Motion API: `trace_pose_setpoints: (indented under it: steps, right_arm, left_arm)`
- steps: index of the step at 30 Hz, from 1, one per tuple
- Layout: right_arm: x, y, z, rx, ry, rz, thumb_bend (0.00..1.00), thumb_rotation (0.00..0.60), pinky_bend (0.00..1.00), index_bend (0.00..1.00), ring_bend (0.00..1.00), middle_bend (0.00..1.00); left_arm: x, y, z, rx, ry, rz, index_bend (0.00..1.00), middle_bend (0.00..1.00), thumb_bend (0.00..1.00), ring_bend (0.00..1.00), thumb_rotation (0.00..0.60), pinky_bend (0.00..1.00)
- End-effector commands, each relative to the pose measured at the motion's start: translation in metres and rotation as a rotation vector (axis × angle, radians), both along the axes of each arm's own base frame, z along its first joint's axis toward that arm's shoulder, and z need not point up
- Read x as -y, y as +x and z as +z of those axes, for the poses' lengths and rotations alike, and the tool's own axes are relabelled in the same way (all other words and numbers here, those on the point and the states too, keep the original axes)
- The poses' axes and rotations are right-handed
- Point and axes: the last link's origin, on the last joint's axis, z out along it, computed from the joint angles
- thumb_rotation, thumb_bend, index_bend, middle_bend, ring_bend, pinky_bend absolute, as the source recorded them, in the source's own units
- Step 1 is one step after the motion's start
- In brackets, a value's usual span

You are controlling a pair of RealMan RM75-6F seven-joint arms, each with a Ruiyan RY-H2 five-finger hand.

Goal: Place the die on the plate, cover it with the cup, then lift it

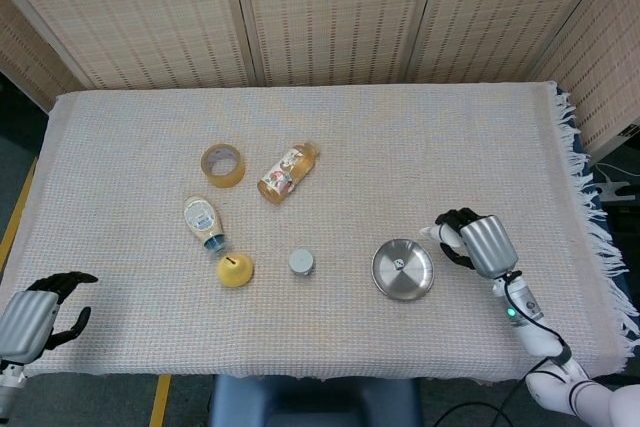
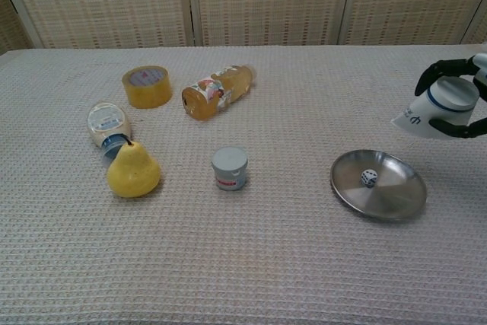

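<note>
The right hand holds the cup upside down in the air, its fingers wrapped around the narrow base end so that the wide mouth points down and a little to the left. It hangs above and to the right of the plate, well clear of the rim, which leaves the die fully exposed. The die rests on the plate's surface, slightly left of centre, a small white cube with dark spots. Judging from this layout, the die has been placed and covered, and the lift is done or nearly so; the inverted grip suits a straight up-and-down move over the die.

The left hand sits at the near left corner of the worktop, over the cloth's edge, fingers loosely curled apart and holding nothing; it seems parked out of the way.

The other things lie on the left half, well apart from the plate: a roll of tape, a toppled juice bottle, a pear, a small jar lying on its side just behind the pear, and a little tin nearest the plate.
</note>
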Motion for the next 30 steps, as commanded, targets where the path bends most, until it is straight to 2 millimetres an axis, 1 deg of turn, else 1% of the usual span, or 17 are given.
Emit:
trace_pose_setpoints:
  steps: [1, 4, 7, 10, 14, 19, 22, 23, 26, 28, 30]
  right_arm:
    - [-0.001, -0.019, 0.008, -0.022, -0.009, -0.068, 0.22, 0.600, 0.82, 0.60, 0.42, 0.49]
    - [-0.001, -0.029, 0.009, -0.044, 0.003, -0.101, 0.22, 0.600, 0.82, 0.57, 0.40, 0.49]
    - [0.000, -0.034, 0.008, -0.052, 0.021, -0.121, 0.22, 0.600, 0.81, 0.53, 0.37, 0.49]
    - [0.001, -0.038, 0.006, -0.049, 0.043, -0.135, 0.21, 0.600, 0.76, 0.47, 0.31, 0.44]
    - [0.002, -0.039, 0.005, -0.043, 0.056, -0.130, 0.16, 0.600, 0.66, 0.37, 0.22, 0.36]
    - [0.001, -0.040, 0.005, -0.050, 0.063, -0.124, 0.14, 0.600, 0.58, 0.27, 0.13, 0.26]
    - [0.000, -0.041, 0.006, -0.062, 0.069, -0.126, 0.12, 0.600, 0.50, 0.18, 0.07, 0.19]
    - [-0.001, -0.042, 0.007, -0.067, 0.071, -0.127, 0.12, 0.600, 0.46, 0.13, 0.04, 0.15]
    - [-0.003, -0.039, 0.011, -0.079, 0.070, -0.119, 0.09, 0.600, 0.36, 0.02, 0.00, 0.06]
    - [-0.006, -0.034, 0.015, -0.074, 0.061, -0.092, 0.08, 0.600, 0.30, 0.00, 0.00, 0.02]
    - [-0.011, -0.026, 0.019, -0.072, 0.046, -0.056, 0.07, 0.600, 0.26, 0.00, 0.00, 0.00]
  left_arm:
    - [0.000, 0.000, -0.001, -0.001, -0.003, 0.001, 0.31, 0.31, 0.43, 0.28, 0.600, 0.35]
    - [0.000, 0.000, -0.002, -0.005, -0.006, 0.002, 0.31, 0.31, 0.43, 0.28, 0.600, 0.35]
    - [0.000, 0.000, -0.002, -0.007, -0.008, 0.003, 0.31, 0.31, 0.43, 0.28, 0.600, 0.35]
    - [0.000, 0.000, -0.002, -0.008, -0.007, 0.002, 0.31, 0.31, 0.43, 0.28, 0.600, 0.35]
    - [0.000, 0.000, -0.002, -0.008, -0.007, 0.005, 0.31, 0.31, 0.43, 0.28, 0.600, 0.35]
    - [0.000, 0.000, -0.001, -0.007, -0.007, 0.005, 0.31, 0.31, 0.43, 0.28, 0.600, 0.35]
    - [0.000, 0.000, -0.001, -0.007, -0.007, 0.005, 0.31, 0.31, 0.43, 0.28, 0.600, 0.35]
    - [0.000, 0.000, -0.001, -0.007, -0.007, 0.005, 0.31, 0.31, 0.43, 0.28, 0.600, 0.35]
    - [0.000, 0.000, -0.001, -0.008, -0.008, 0.005, 0.31, 0.31, 0.43, 0.28, 0.600, 0.35]
    - [0.000, -0.001, -0.002, -0.010, -0.009, 0.006, 0.31, 0.31, 0.43, 0.28, 0.600, 0.35]
    - [0.000, -0.001, -0.002, -0.012, -0.010, 0.009, 0.31, 0.31, 0.43, 0.28, 0.600, 0.35]
